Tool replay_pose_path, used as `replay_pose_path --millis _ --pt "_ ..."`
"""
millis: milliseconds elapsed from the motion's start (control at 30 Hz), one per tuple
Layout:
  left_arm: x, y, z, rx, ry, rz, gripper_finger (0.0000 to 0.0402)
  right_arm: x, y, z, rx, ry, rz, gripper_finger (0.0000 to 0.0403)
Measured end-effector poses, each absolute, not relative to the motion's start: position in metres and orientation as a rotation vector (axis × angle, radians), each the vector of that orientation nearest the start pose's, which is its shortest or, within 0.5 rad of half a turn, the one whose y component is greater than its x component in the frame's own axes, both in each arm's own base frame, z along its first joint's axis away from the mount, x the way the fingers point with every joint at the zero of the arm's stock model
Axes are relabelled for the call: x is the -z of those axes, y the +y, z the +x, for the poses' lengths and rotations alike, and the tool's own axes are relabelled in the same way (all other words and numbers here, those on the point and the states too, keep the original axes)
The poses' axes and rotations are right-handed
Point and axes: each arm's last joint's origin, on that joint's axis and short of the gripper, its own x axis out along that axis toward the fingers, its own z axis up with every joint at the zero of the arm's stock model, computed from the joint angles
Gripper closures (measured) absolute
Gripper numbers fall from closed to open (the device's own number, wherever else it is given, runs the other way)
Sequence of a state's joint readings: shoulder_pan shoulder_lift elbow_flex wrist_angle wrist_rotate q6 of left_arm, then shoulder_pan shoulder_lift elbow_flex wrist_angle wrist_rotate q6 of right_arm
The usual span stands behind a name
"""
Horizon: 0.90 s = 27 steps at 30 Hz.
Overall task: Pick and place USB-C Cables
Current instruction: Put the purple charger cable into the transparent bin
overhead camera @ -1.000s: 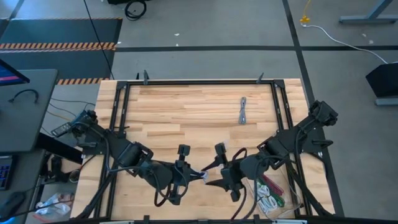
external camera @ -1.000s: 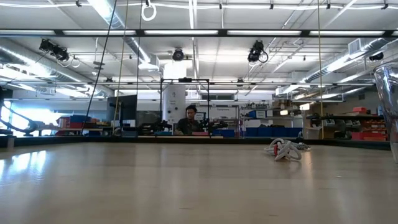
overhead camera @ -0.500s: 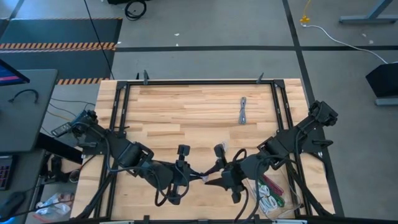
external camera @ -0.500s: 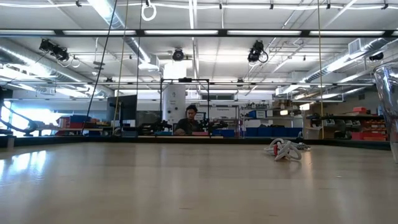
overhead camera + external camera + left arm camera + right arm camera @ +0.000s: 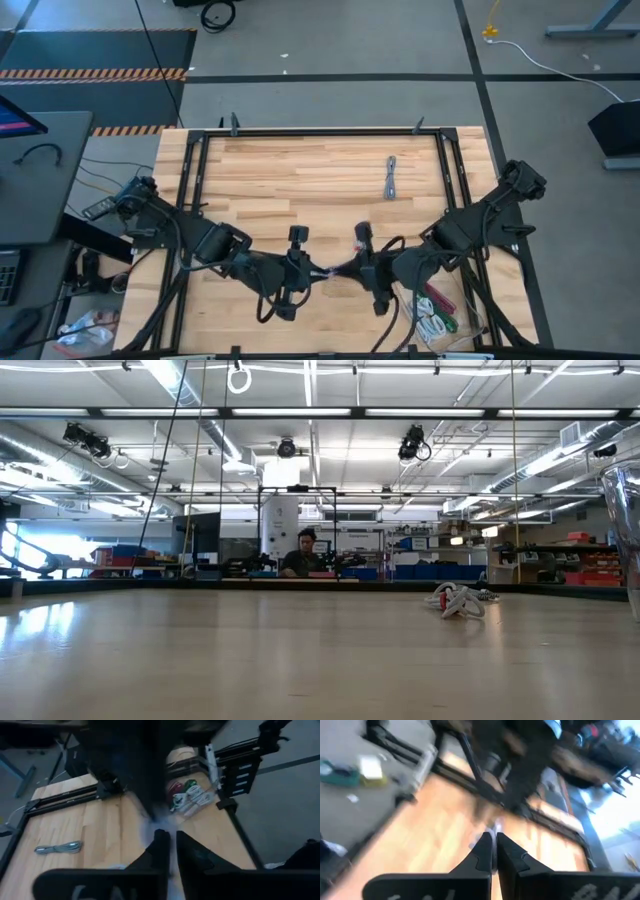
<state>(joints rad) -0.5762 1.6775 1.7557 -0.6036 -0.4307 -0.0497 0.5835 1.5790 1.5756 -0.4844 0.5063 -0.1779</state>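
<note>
Handover of a cable above the table's near edge.

High view: the left gripper and right gripper are meeting over a pale cable; another cable is lying far off, more in the tray. Low view: only a distant bundle is showing. Left wrist view: narrow fingers are nearly touching. Right wrist view: fingers are pinching shut; what they grip cannot be told. Next, likely, one gripper releasing.

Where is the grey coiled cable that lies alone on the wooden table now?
In the high view, the grey coiled cable lies on the far part of the wooden table, a little right of centre, well away from both grippers.
</note>
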Motion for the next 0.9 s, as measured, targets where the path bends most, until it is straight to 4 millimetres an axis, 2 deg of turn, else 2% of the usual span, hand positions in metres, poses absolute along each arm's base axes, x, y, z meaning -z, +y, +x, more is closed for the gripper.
replay_pose_path --millis 167,300,467,667,800,900 --pt "-0.4 -0.198 0.314 0.229 0.45 0.188 0.0322 -0.392 0.156 0.287 0.044 0.467 -0.406 0.0394" --pt "-0.4 -0.199 0.314 0.245 0.453 0.184 0.0288 -0.396 0.14 0.276 0.1 0.517 -0.362 0.0394" --pt "-0.385 -0.199 0.308 0.202 0.602 0.114 0.0259 -0.398 0.127 0.258 0.147 0.599 -0.242 0.0394" --pt "-0.353 -0.194 0.311 -0.009 0.809 0.089 0.0259 -0.38 0.122 0.231 0.157 0.916 0.098 0.0394" --pt "-0.333 -0.199 0.317 -0.055 0.886 0.098 0.0259 -0.367 0.131 0.215 0.187 1.173 0.309 0.0394" --pt "-0.321 -0.203 0.323 -0.066 0.908 0.114 0.0259 -0.363 0.14 0.207 0.22 1.279 0.419 0.0394"
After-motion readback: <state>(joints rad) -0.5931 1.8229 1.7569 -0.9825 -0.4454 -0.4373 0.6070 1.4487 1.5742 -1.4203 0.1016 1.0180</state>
